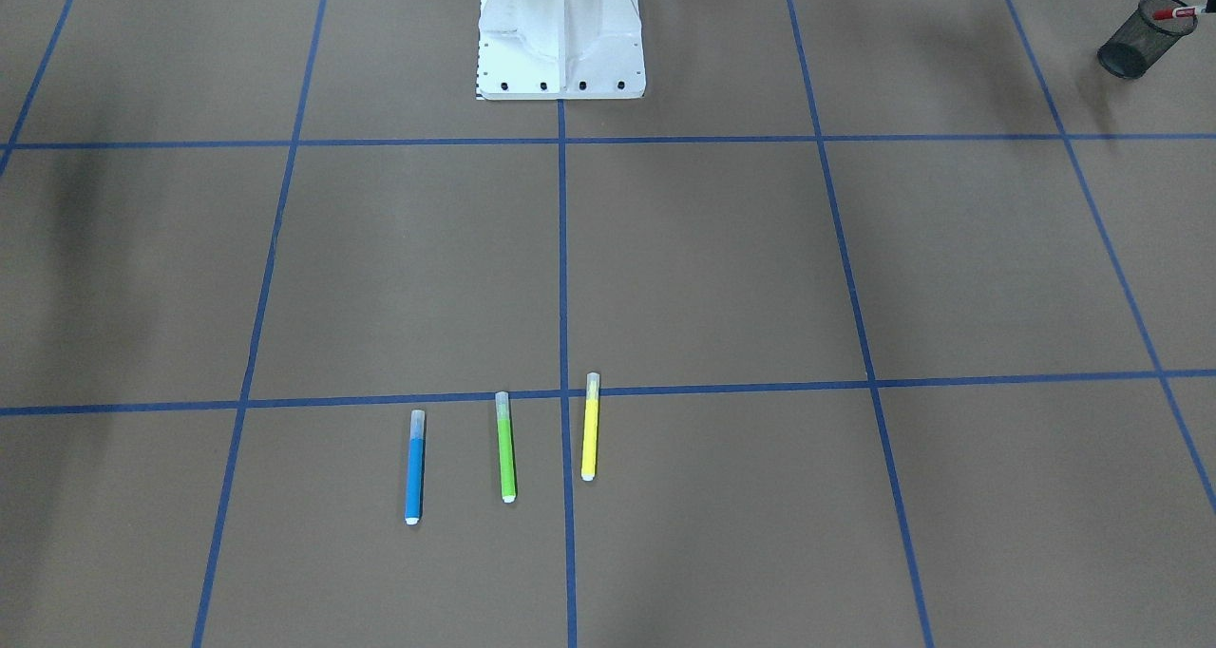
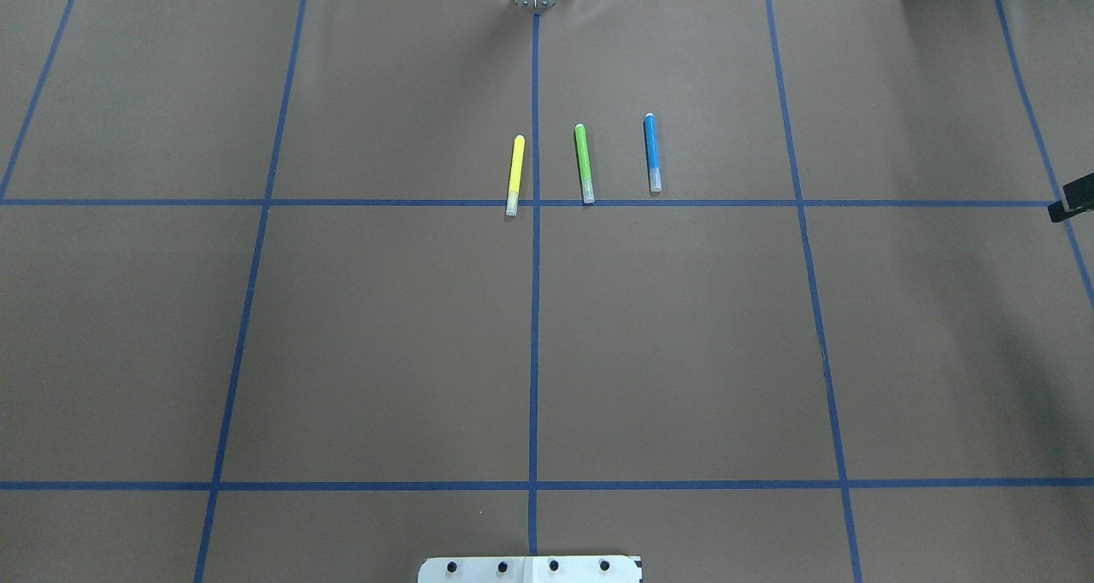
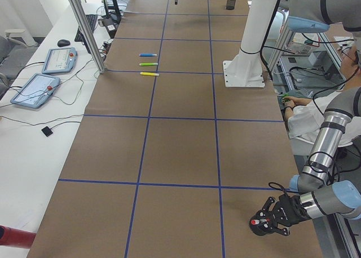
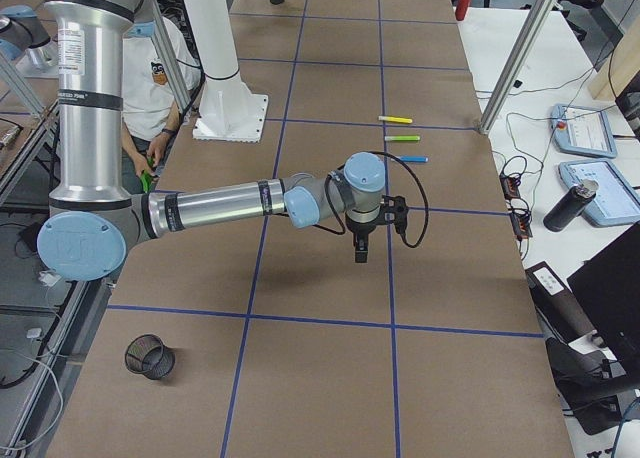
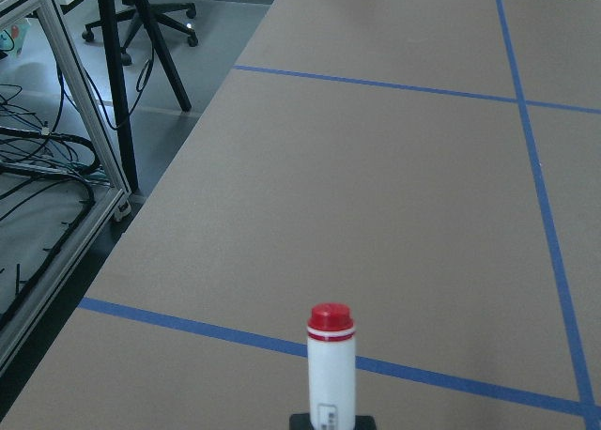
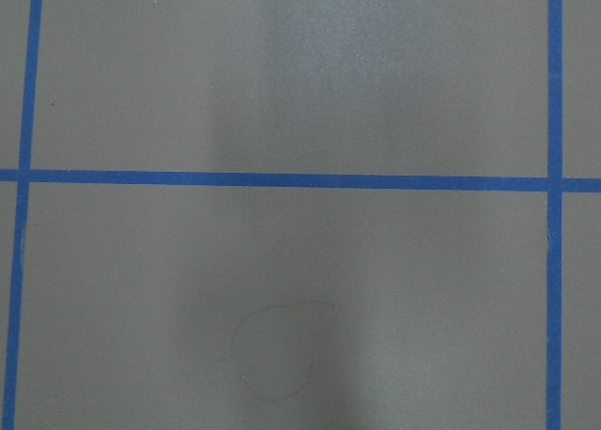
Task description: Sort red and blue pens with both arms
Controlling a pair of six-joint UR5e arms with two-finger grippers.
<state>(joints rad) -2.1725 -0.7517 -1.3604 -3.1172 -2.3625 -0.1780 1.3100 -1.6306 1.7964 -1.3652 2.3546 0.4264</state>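
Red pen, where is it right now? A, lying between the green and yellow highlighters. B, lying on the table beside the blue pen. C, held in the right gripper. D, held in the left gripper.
D: in the left wrist view the red pen sticks up from the left gripper.

One camera sits high behind the robot and looks forward and down on the counter [image 2: 385, 335]. Another faces the robot's base [image 1: 560, 40] from across and looks steeply down. Both see the blue pen [image 1: 414, 467]. Two more look along the counter from its ends. The left wrist camera looks low along it, with the red pen [image 5: 331, 364] close up. The right wrist one looks straight down from near.
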